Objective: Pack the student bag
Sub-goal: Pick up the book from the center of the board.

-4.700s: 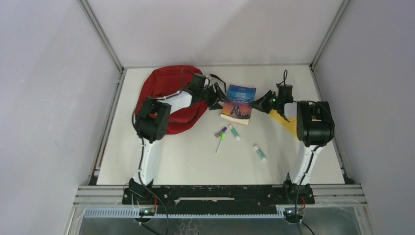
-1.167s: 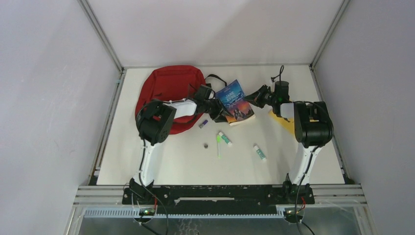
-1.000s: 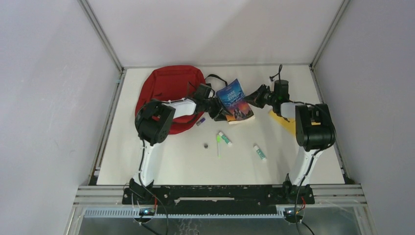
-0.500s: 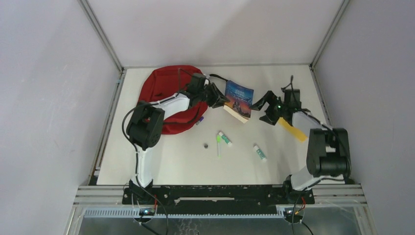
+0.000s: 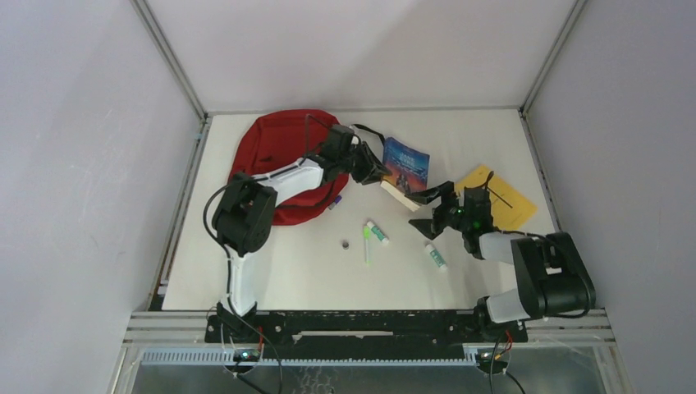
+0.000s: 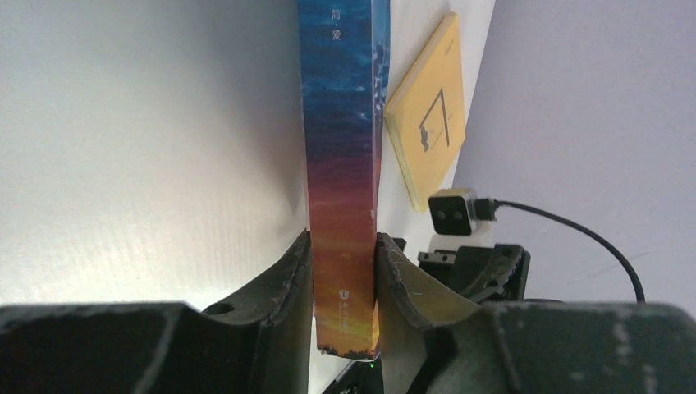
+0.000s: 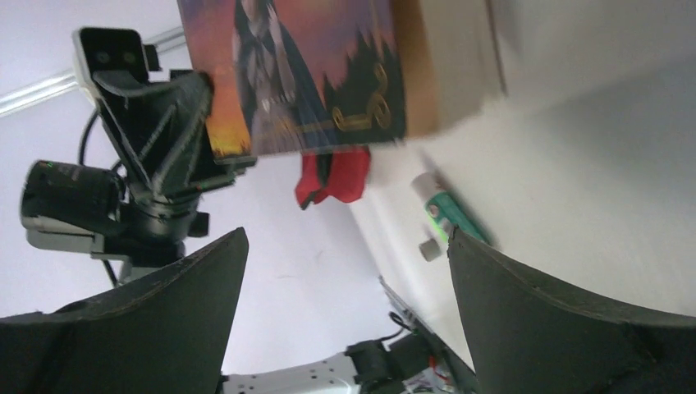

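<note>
Here, the left gripper [image 5: 376, 171] is clamping the book [image 5: 408, 164] by one edge. Its fingers [image 6: 289, 287] are pressing on both covers and holding the book tilted, just right of the bag [image 5: 275, 148]. The bag is lying at the far left of the table [image 5: 271, 279], partly under the left arm. The right gripper [image 5: 427, 211] is hovering by the book's near side, jaws spread wide and gripping nothing. A yellow booklet [image 5: 502, 201] is lying flat to its right. A glue stick [image 5: 377, 232] and a green pen [image 5: 367, 246] are lying side by side, nearer the bases.
</note>
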Tool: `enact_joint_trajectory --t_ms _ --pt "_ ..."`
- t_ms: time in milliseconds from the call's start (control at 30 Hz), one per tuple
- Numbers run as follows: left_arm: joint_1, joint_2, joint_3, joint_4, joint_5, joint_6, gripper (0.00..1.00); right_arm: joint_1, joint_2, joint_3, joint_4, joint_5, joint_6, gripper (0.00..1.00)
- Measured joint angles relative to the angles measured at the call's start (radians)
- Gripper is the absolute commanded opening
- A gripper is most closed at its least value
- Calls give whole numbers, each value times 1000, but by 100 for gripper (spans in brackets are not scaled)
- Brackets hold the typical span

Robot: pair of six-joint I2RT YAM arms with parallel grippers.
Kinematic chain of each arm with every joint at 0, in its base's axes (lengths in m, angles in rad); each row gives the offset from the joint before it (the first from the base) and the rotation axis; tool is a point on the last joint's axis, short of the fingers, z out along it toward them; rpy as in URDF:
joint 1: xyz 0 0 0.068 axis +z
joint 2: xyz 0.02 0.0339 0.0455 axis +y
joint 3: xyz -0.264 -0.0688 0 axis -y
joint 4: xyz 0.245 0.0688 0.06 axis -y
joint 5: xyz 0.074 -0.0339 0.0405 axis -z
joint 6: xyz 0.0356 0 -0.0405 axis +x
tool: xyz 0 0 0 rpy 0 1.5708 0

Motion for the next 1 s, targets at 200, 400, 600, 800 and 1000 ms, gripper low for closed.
enact_joint_trajectory --t_ms 200,400,600,800,1000 --pt "-41 -12 0 -18 -2 -18 0 17 163 -32 320 10 206 100" --pt "-50 -17 0 -23 1 -25 0 22 385 -55 645 3 348 100" --pt "-35 -29 -8 -20 -3 -29 0 25 524 -48 912 13 421 100" --pt "-35 -90 -91 -6 -19 -37 0 16 537 -35 930 27 431 99" --pt "-35 -119 -167 40 -29 -67 0 3 537 7 877 49 411 76"
